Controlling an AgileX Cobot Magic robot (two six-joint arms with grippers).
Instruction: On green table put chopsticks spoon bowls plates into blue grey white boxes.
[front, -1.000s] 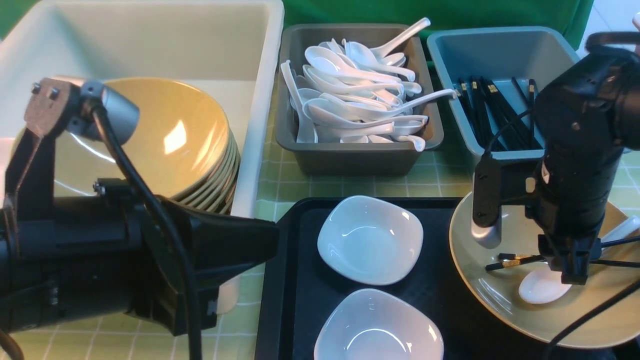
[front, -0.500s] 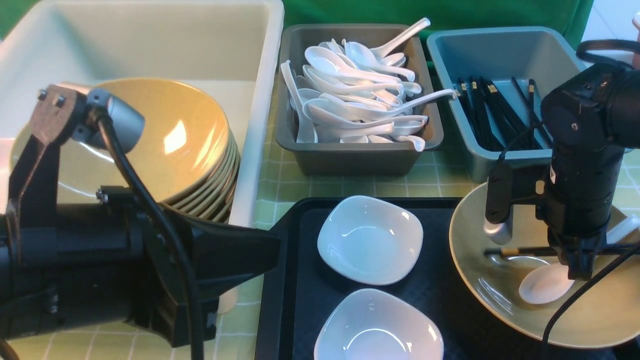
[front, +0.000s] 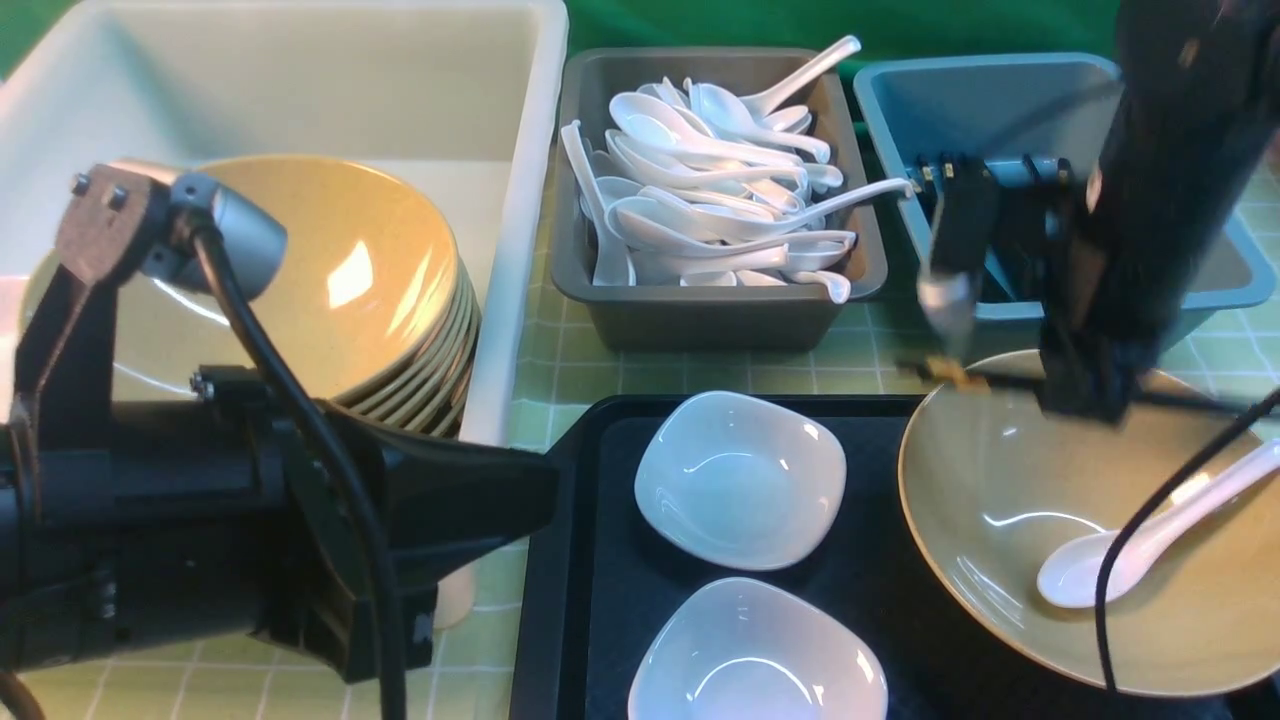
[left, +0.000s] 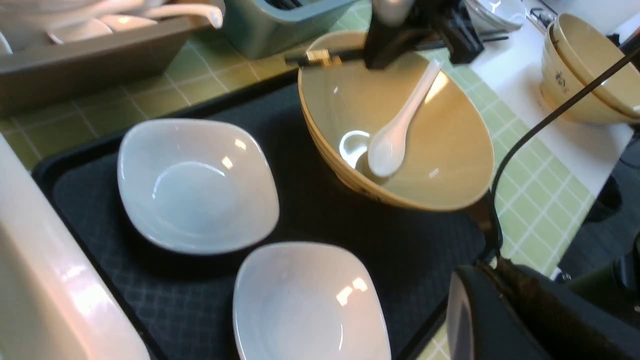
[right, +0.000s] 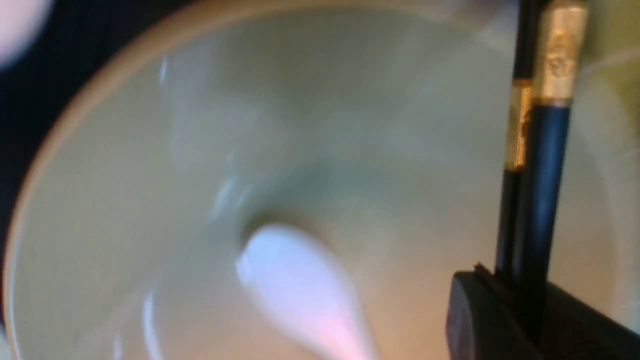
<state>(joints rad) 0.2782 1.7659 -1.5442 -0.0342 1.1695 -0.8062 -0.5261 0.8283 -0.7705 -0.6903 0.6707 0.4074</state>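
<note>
Lifted clear of the white spoon (front: 1080, 575) below them in the tan bowl (front: 980, 500), the right fingers (front: 1085, 395) held the black chopsticks (front: 960, 374) clamped over its far rim, blue box (front: 1000, 100) just beyond; the left fingers were shut on nothing.

My left arm (front: 150, 540): bulky matte black housing that narrows to a wedge. On it I see a brownish metal bracket (front: 95, 215) with two screws, a silver-grey cylinder (front: 230, 230) and a thick black cable (front: 303, 420). My right arm (front: 1165, 150): black too, with a small pale label, a silver-tipped black cylinder (front: 948, 290) on its side and a thin black cable (front: 1101, 620). Right gripper (front: 1085, 395): black, blocky.
</note>
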